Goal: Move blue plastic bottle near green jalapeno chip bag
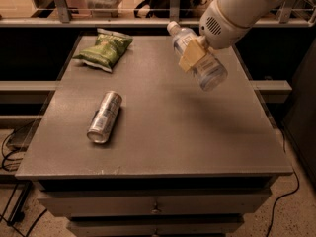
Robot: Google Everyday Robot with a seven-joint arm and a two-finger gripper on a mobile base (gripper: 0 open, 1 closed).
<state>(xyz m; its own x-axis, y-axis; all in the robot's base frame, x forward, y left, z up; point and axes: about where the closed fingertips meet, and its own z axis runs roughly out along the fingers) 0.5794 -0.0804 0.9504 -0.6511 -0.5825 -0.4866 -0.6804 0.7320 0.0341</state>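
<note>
The blue plastic bottle (198, 57) is a clear, pale-blue bottle with a white cap and a white-and-blue label. It hangs in the air above the right half of the table, cap pointing up-left. My gripper (193, 54) is shut on the bottle's middle, one tan finger showing across its near side. The green jalapeno chip bag (103, 51) lies flat at the table's far left corner, well left of the bottle.
A silver metal can (104, 117) lies on its side on the left middle of the grey table (197, 127). A railing and shelf run behind the table. My white arm (237, 9) reaches in from the upper right. Cables lie on the floor.
</note>
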